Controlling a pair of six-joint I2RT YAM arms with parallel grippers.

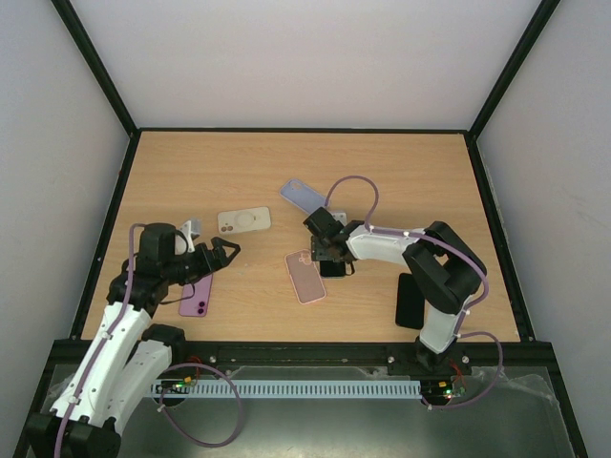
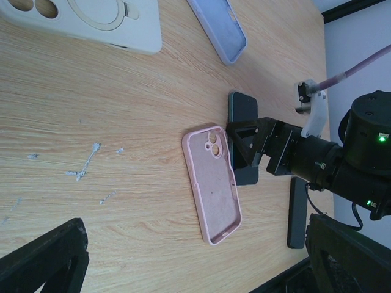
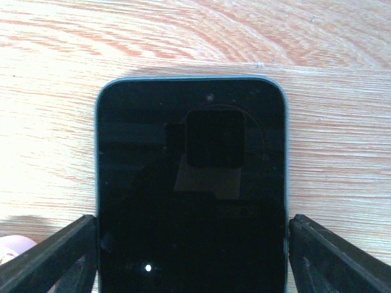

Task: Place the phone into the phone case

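Note:
A black phone [image 3: 189, 183] lies screen up on the wooden table, just right of an empty pink phone case [image 1: 305, 277] that lies open side up. My right gripper [image 1: 327, 250] reaches over the phone. In the right wrist view its two fingers [image 3: 73, 250] are just beside the phone's long edges, and it is closing on the phone. The left wrist view shows the pink case [image 2: 214, 186], the phone [image 2: 243, 110] and the right gripper [image 2: 244, 143] side by side. My left gripper [image 1: 224, 253] is open and empty, left of the pink case.
A beige case [image 1: 243, 221] and a lavender case [image 1: 305, 197] lie further back. A purple phone or case [image 1: 198, 296] lies under the left arm. A second black phone [image 1: 410, 301] lies by the right arm's base. White crumbs [image 2: 85, 165] dot the table.

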